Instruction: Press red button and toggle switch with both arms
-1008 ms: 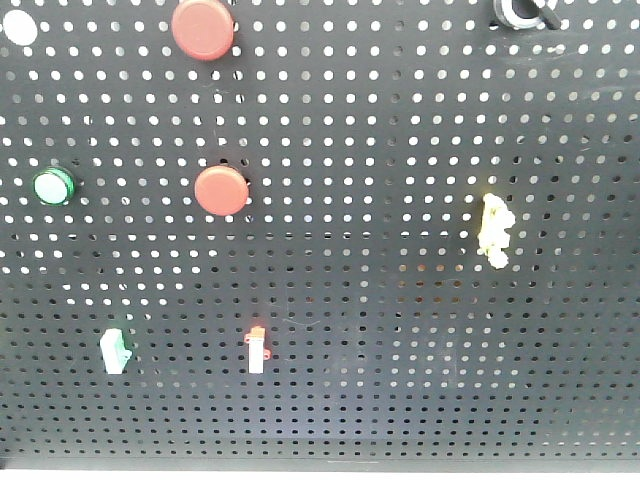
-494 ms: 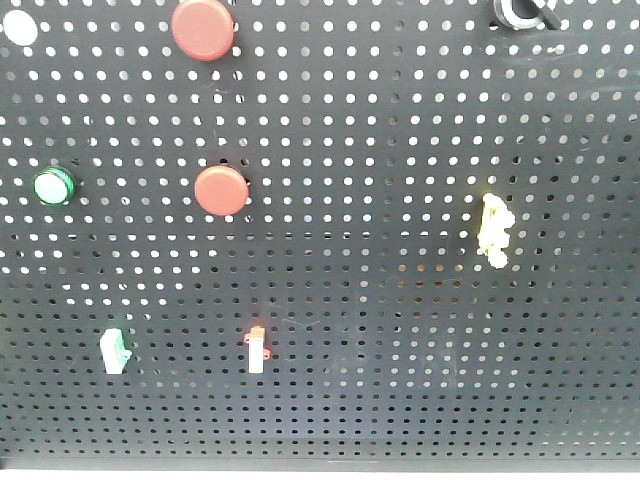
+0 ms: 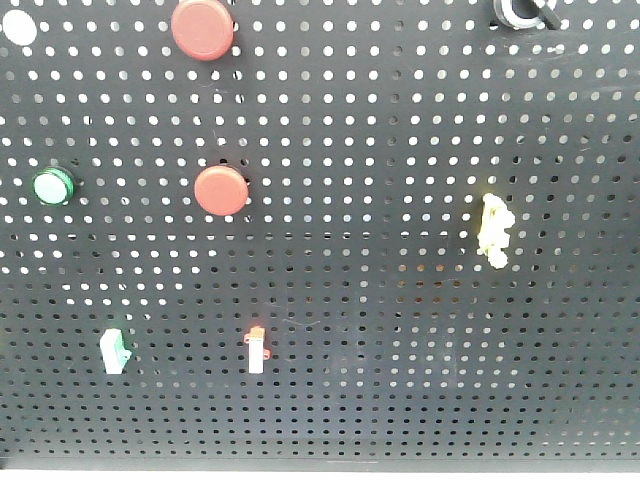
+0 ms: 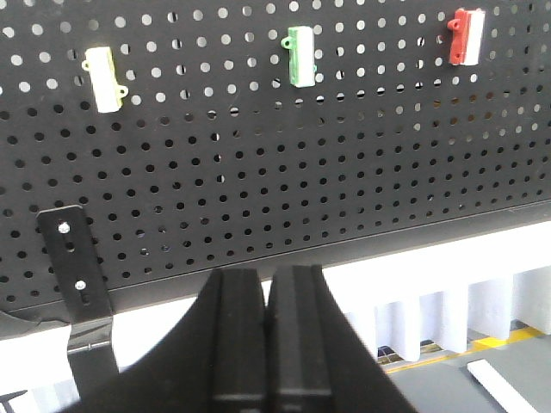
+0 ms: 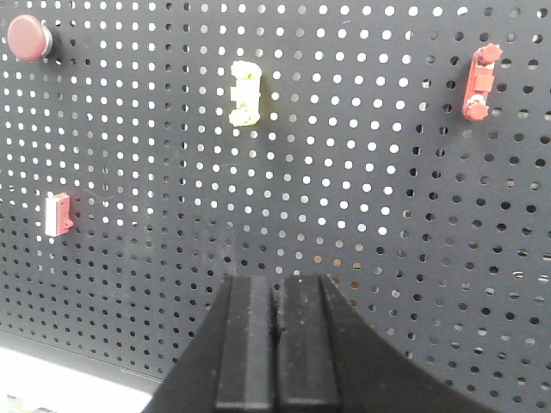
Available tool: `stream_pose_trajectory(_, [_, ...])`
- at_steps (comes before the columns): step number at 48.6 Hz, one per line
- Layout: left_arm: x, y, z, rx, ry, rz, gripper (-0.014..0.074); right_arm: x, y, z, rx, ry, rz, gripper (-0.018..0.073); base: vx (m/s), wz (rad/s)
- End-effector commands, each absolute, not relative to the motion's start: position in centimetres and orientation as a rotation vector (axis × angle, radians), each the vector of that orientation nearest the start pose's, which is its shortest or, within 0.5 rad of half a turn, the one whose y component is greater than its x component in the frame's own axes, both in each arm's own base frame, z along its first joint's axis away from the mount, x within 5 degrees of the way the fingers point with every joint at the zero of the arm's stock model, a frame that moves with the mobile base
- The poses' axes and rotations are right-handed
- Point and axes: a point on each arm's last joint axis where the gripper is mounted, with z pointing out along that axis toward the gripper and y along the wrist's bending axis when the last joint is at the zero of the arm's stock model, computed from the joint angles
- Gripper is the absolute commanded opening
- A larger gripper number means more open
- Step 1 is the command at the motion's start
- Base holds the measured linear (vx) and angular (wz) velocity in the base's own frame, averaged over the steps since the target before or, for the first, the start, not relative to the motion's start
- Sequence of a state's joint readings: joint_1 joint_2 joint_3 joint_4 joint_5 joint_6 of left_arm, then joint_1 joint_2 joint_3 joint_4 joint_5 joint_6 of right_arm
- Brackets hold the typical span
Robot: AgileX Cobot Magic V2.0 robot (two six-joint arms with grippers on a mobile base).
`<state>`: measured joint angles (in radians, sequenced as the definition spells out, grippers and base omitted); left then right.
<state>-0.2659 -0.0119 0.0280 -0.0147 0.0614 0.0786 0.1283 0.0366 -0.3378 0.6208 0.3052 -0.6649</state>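
Toggle switch (image 3: 521, 12) cut off at top edge, orientation unclear; both claws (image 4: 266, 297) (image 5: 276, 301) closed, empty.

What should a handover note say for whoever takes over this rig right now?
Left gripper: shut, empty, held off the lower edge of the black perforated panel.
Right gripper: shut, empty, in front of the panel's lower part.
Two round red push buttons: one at the top, one mid-panel. The small black toggle switch with silver ring sits at the top right edge, partly cropped.
Done: no contact visible with any control.
Left: press a red button, flip the toggle switch.
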Motion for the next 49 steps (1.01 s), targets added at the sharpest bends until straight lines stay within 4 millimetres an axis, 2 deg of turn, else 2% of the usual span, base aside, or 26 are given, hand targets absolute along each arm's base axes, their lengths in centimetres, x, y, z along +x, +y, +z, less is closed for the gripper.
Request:
stream_pose_trajectory(1, [5.5,-1.5,19.6,0.234,1.485,-0.173,0.0002,2.8,1.6,31.3,-0.236,1.342,0.152,-0.0003,0.0,0.0])
stream_pose_trajectory(14, [5.5,-1.5,19.6,0.234,1.485,-0.173,0.0002,2.8,1.6,31.3,-0.239,1.343,0.147,-0.0003,0.0,0.0])
stream_pose_trajectory(17, [5.5,-1.5,19.6,0.234,1.485,-0.173,0.0002,3.1,1.6,30.7,-0.237,1.362,0.147,-0.0003,0.0,0.0])
stream_pose_trajectory(24, [5.5,-1.5,19.6,0.234,1.485,-0.173,0.0002,4.2,1.2,27.9,-0.159,1.471,0.094,-0.0003,0.0,0.0])
stream_pose_trajectory(29, [5.5,-1.5,19.6,0.234,1.485,-0.173,0.0002,4.9,0.5,25.0,-0.043,1.559,0.037,-0.0003,0.0,0.0])
stream_pose_trajectory(40, [5.5,-1.5,19.5,0.235,1.486,-0.173,0.0002,5.5,-0.1,19.7,0.077,1.605,0.033,-0.0003,0.0,0.0])
stream_pose_trajectory(43, [5.5,-1.5,19.5,0.235,1.486,-0.173,0.0002,5.6,-0.2,19.1,0.097,1.593,0.05,-0.0003,0.0,0.0])
stream_pose_trajectory(49, [5.5,-1.5,19.5,0.235,1.487,-0.173,0.0002,5.6,-0.2,19.0,0.1,1.61,0.052,-0.0003,0.0,0.0])
